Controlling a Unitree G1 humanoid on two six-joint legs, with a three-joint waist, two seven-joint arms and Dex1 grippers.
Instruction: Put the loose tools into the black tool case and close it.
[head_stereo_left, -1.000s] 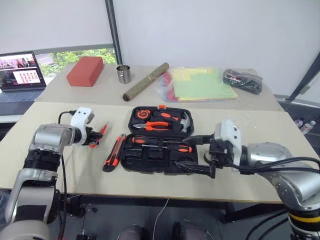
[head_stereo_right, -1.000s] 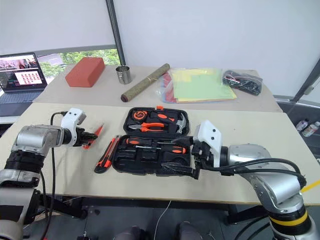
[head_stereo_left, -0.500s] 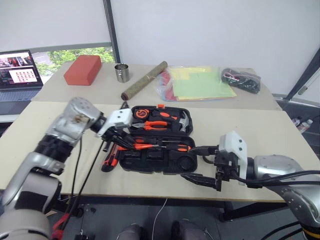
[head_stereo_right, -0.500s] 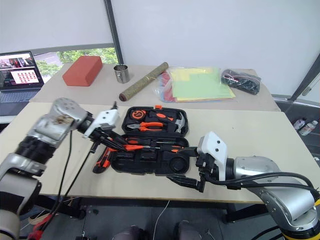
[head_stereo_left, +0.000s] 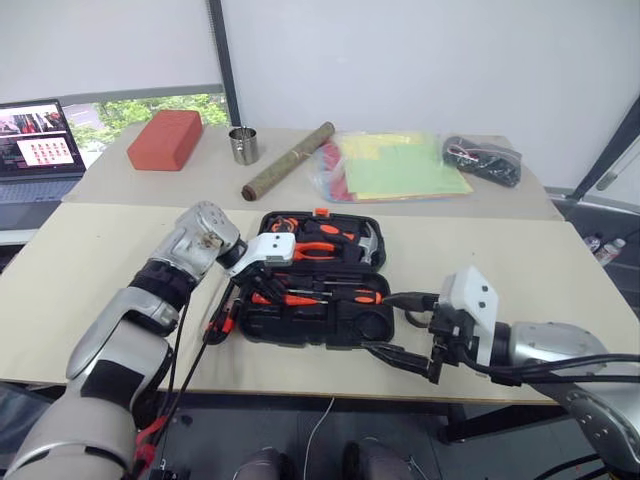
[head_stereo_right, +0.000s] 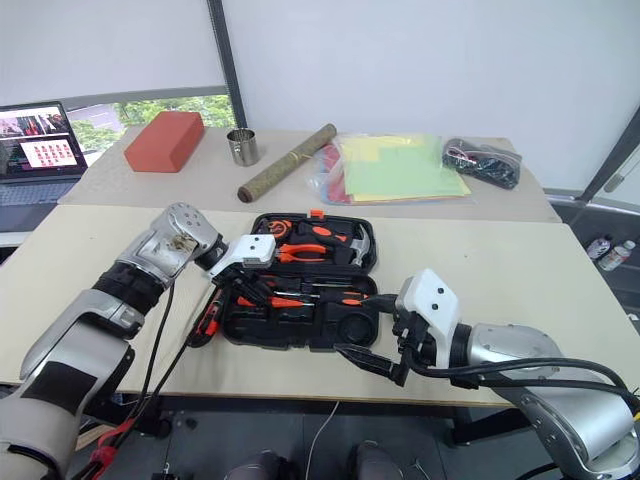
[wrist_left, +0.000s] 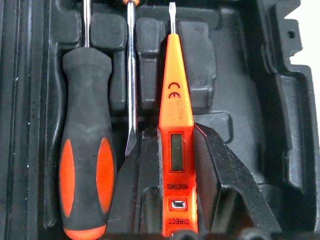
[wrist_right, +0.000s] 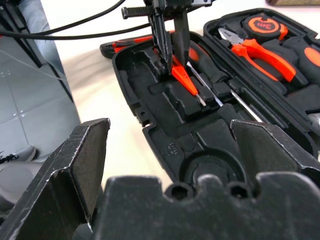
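A: Where the near table starts on the left, the laptop (head_stereo_left: 38, 142) sits with its screen lit, and the red block (head_stereo_left: 164, 139) and metal cup (head_stereo_left: 243, 146) stand on the far table behind.

B: Noted. The left gripper (wrist_left: 172, 165)?

A: Over the left part of the black tool case (head_stereo_left: 318, 288), pointing down into the front half. Its fingers (wrist_left: 216, 170) are clamped on the small slim red screwdriver (wrist_left: 175, 140), tip pointing away from the wrist, above a moulded slot.

B: Touching the slot?

A: Can't tell. Just beside it one orange-and-black-handled screwdriver (wrist_left: 86, 165) lies seated, with a bare steel shaft (wrist_left: 131, 75) between the two.

B: Anything outside the case?

A: The utility knife (head_stereo_right: 210, 320) lies on the table against the case's left edge, partly behind the arm's cables.

B: The lid half?

A: Open flat, holding tape measure (wrist_right: 262, 23), pliers (wrist_right: 250, 50) and hammer (head_stereo_left: 365, 240).

B: And the right side?

A: The right gripper (head_stereo_left: 405, 330) hangs off the case's front right corner, jaws spread wide, holding nothing. Behind, coloured folders (head_stereo_left: 395, 168) and a bag of cables (head_stereo_left: 485, 160) lie on the far table.
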